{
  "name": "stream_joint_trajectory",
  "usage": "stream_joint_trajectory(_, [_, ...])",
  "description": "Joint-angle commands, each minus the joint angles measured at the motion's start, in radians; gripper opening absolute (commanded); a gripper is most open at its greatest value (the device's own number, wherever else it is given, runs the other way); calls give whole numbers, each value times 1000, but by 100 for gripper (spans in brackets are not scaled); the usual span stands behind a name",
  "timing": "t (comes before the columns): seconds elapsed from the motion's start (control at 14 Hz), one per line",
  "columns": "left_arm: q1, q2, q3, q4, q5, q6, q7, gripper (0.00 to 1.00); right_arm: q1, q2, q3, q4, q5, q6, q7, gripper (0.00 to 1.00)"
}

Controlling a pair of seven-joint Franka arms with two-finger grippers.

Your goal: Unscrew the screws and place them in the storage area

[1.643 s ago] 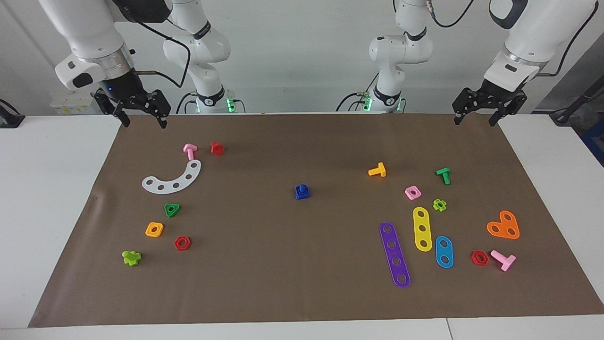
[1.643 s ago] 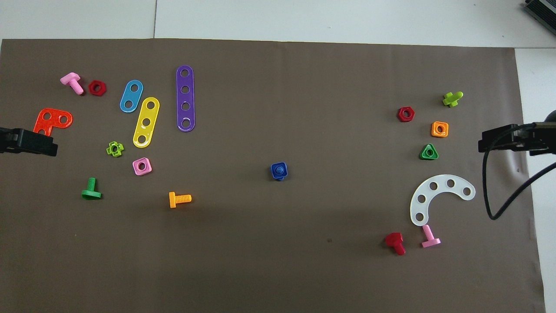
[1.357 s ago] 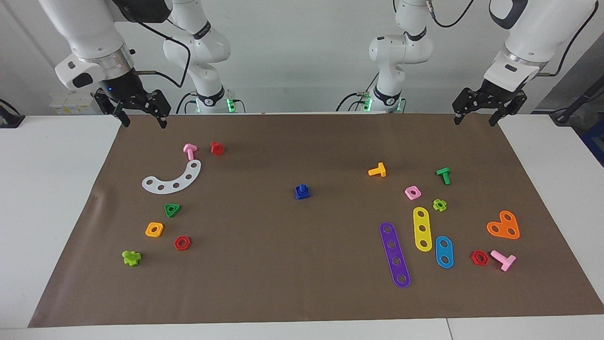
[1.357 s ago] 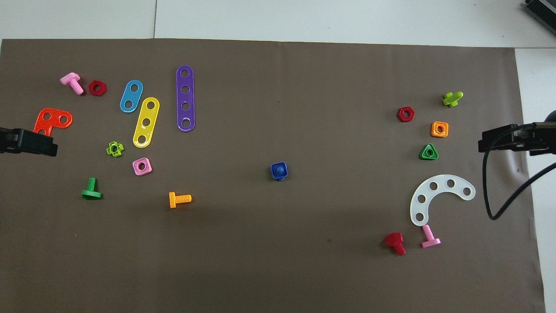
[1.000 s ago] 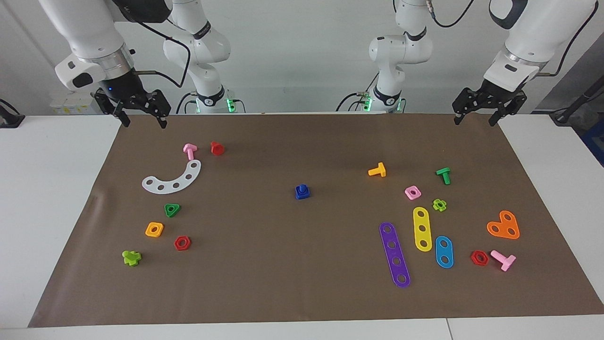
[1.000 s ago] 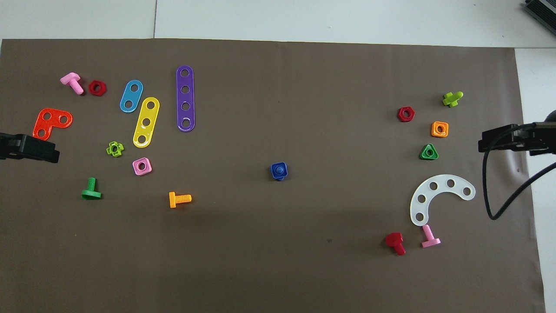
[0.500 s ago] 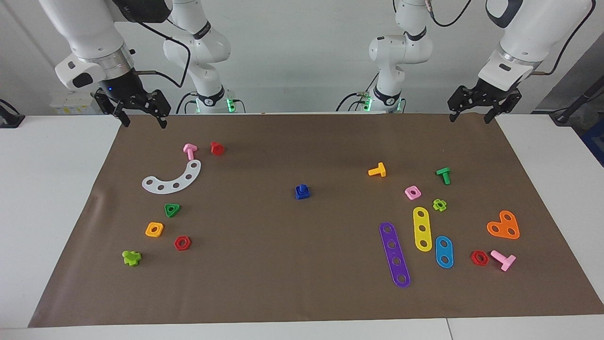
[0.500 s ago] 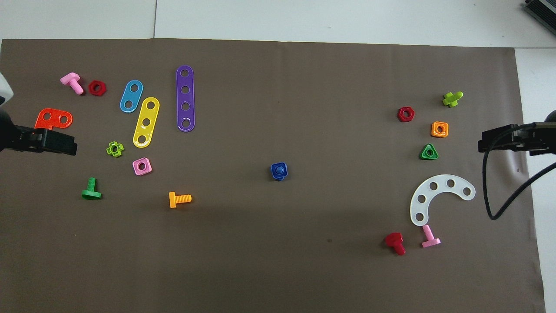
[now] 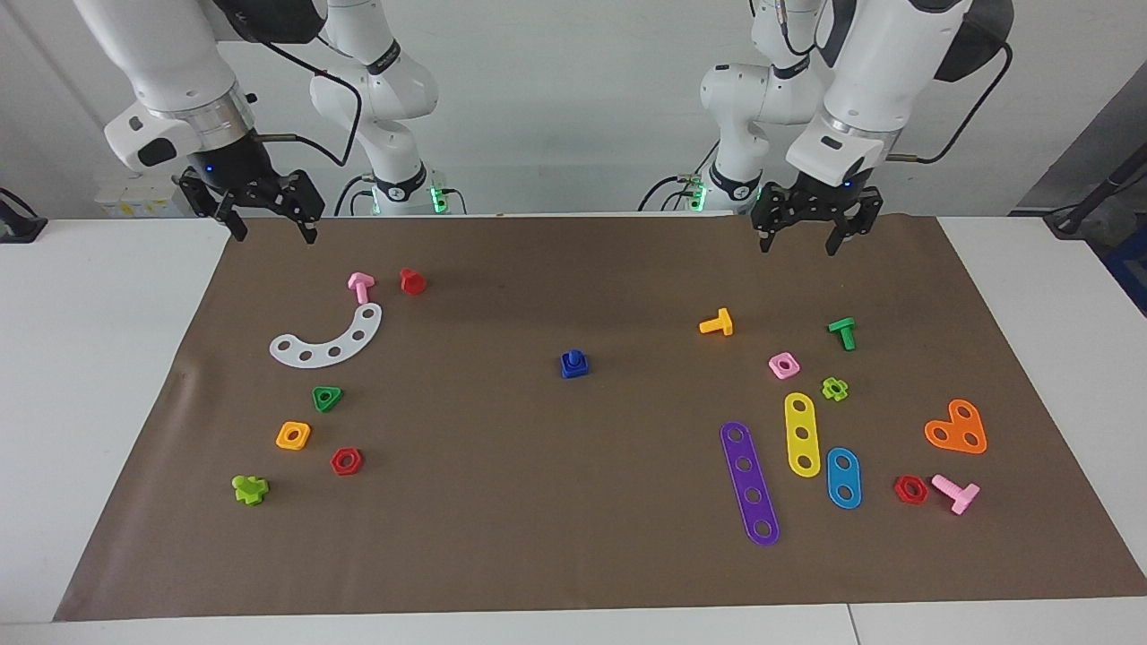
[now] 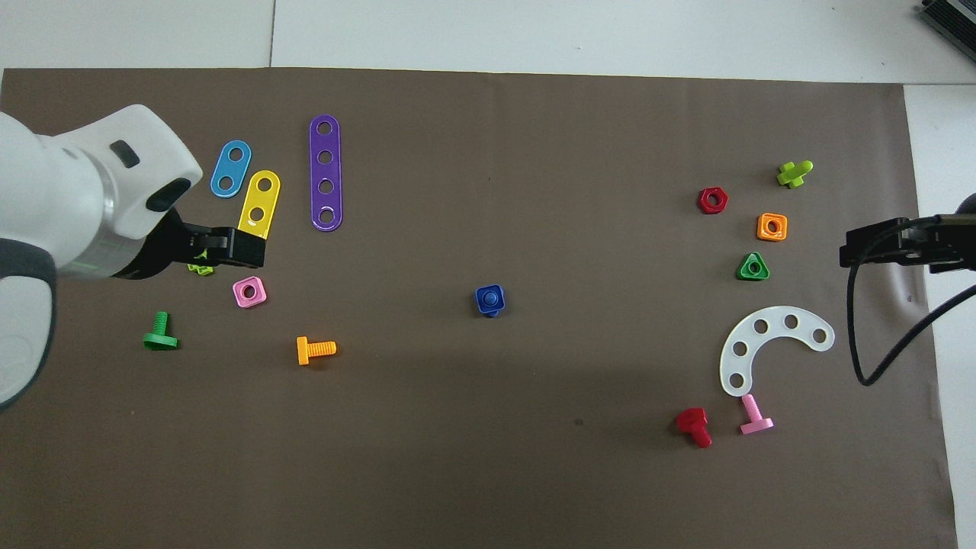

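Task barely begun: the blue bolt, still threaded in its square nut, stands untouched at mat centre; left gripper and waiting right gripper hang spread, empty

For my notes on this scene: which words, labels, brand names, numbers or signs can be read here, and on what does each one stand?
None can be read: no text shows on the toy pieces, on the brown mat or on the table.
A small round mark sits on each arm's base joint, too small to read.
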Motion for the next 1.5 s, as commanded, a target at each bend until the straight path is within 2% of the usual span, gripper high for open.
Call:
stream_joint_trajectory(0.0, [-99,21,16,-33,6,56,-91,99,0,-22,-1,-21,3,-5,-26,100])
stream_joint_trajectory(0.29, [-208,104,19,-32,7,131,-238,99,0,-22,-1,-21,4,-5,-26,100])
stream_joint_trajectory(0.43, [-256,122,19,-55,10,158,-295,99,0,-22,-1,-21,3,-5,-26,100])
stream_joint_trajectory(0.57, [-279,161,19,-78,12,242,-333,99,0,-22,-1,-21,4,-5,-26,100])
stream_joint_trajectory(0.86, [-348,170,21,-165,12,397,-453,93,0,-22,-1,-21,4,-5,-26,100])
stream_joint_trajectory(1.14, [-385,292,22,-138,18,478,-481,93,0,-22,-1,-21,3,-5,-26,100])
stream_joint_trajectory(1.29, [-420,378,25,-101,27,489,-511,92,0,-22,-1,-21,3,-5,-26,100])
stream_joint_trajectory(1.43, [-421,423,24,-69,36,521,-541,91,0,-22,-1,-21,4,-5,-26,100])
